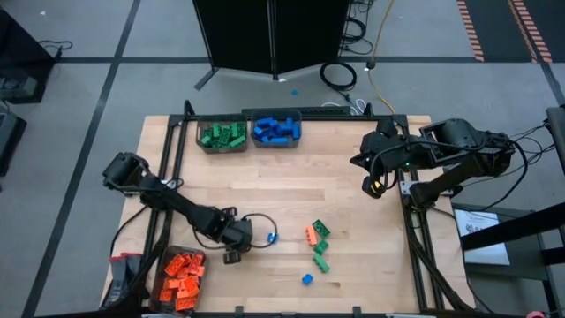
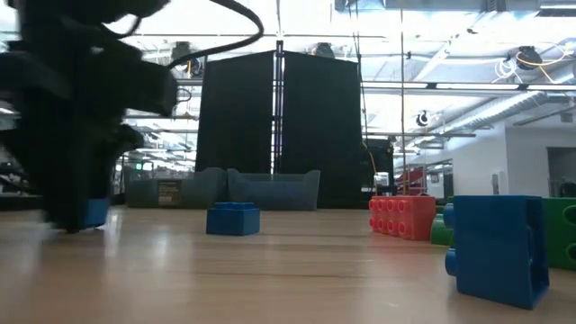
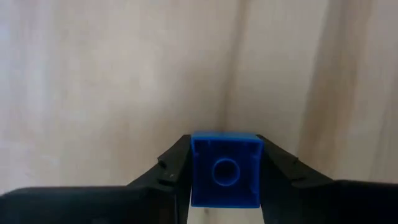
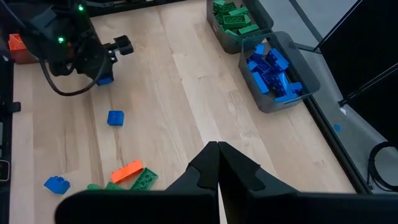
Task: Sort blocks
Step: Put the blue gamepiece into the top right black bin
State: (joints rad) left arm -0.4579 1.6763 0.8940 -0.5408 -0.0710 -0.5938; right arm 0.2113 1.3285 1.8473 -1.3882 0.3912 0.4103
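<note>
Looking down on the table (image 1: 291, 190), we are seeing the left gripper (image 1: 233, 256) low over the near-left part of the wood, its fingers (image 3: 171, 168) pinching a blue block (image 3: 224, 169) from both sides; in the low view that block (image 2: 91, 212) is showing at the bottom of the dark gripper, at or just above the surface, and we cannot tell whether it is touching. Another blue block (image 1: 272, 237) is lying just beside the left gripper. Near the middle, an orange block (image 1: 312, 235) is sitting among three green blocks (image 1: 320, 228), with one more blue block (image 1: 307, 279) closer to the near edge. We are finding the sorted blocks in three bins: a green-filled bin (image 1: 222, 134) and a blue-filled bin (image 1: 277, 130) side by side at the far edge, and an orange-filled bin (image 1: 183, 275) at the near-left corner. The right gripper (image 1: 374, 186) is waiting over the right side, its fingers (image 4: 211, 163) pressed together and holding nothing.
</note>
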